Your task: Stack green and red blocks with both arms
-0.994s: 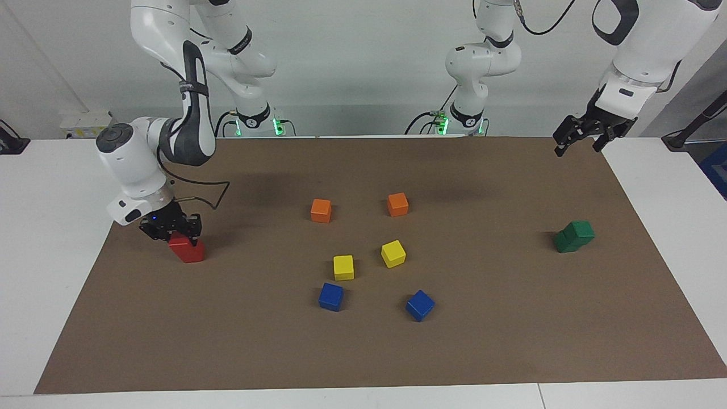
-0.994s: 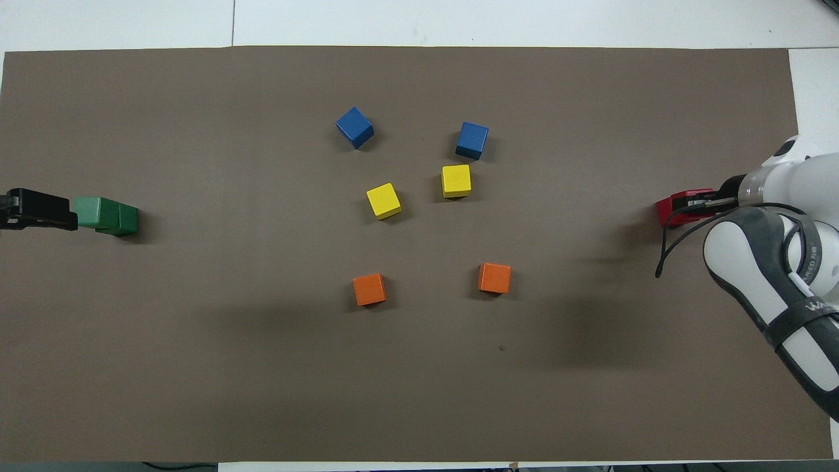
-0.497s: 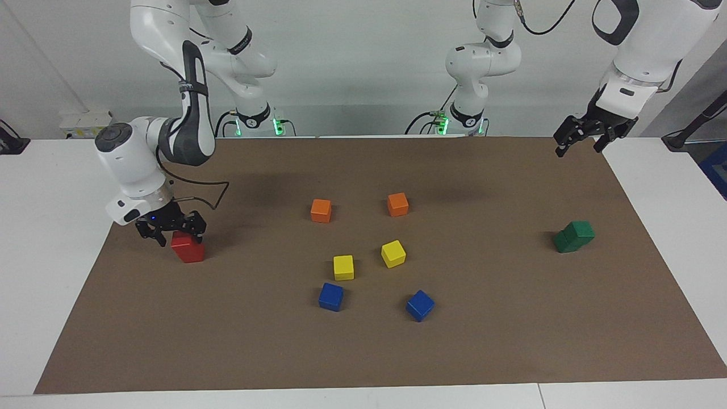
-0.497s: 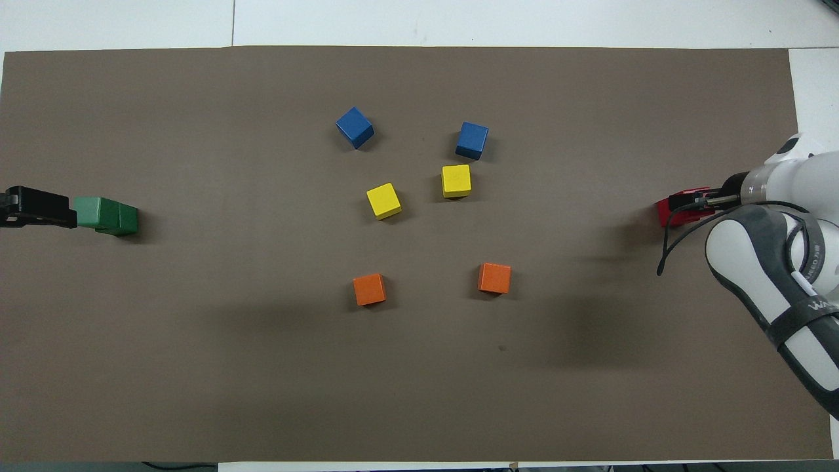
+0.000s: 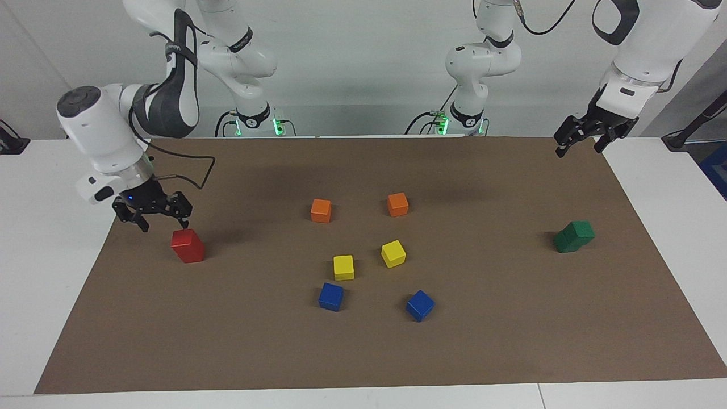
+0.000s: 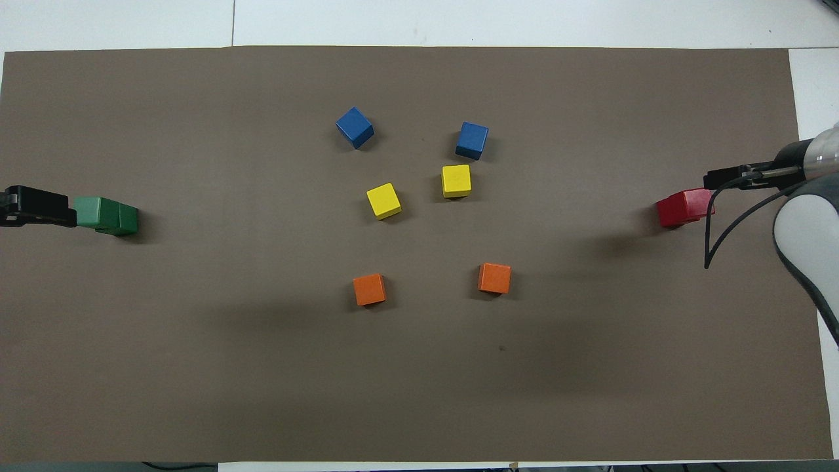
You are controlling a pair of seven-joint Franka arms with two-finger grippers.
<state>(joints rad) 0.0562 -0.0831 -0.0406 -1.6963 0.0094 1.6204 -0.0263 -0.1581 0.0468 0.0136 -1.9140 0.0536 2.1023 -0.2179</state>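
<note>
Both stacks are standing on the brown paper mat [image 5: 363, 352] that is covering the white desk [image 5: 34, 227]. The two bright red glossy cubes [image 5: 188, 246] are sitting one on the other at mid-height of the facing view, near the mat's edge at the right arm's end; in the overhead view the upper cube is showing slightly offset from the lower one. The right arm's black two-finger end effector [image 5: 162, 218] is hovering just above and beside this red stack, toward the desk's edge, with its fingers spread wide, holding nothing and not touching the cubes. The two dark green glossy cubes [image 5: 574, 236] are likewise sitting stacked at mid-height of the frame near the mat's edge at the left arm's end, the upper cube turned a little on the lower. The left arm's black end effector [image 5: 578, 149] is hanging high in the upper corner of the facing view, high above the middle of the mat's edge at its own end, fingers wide and empty, well apart from the green stack; this arm is waiting. In the centre of the frame, loose cubes are lying in pairs: two orange cubes [image 5: 321, 210] nearest the robots, two yellow cubes [image 5: 343, 267] below them, and two blue cubes [image 5: 330, 296] lowest, none touching another.
</note>
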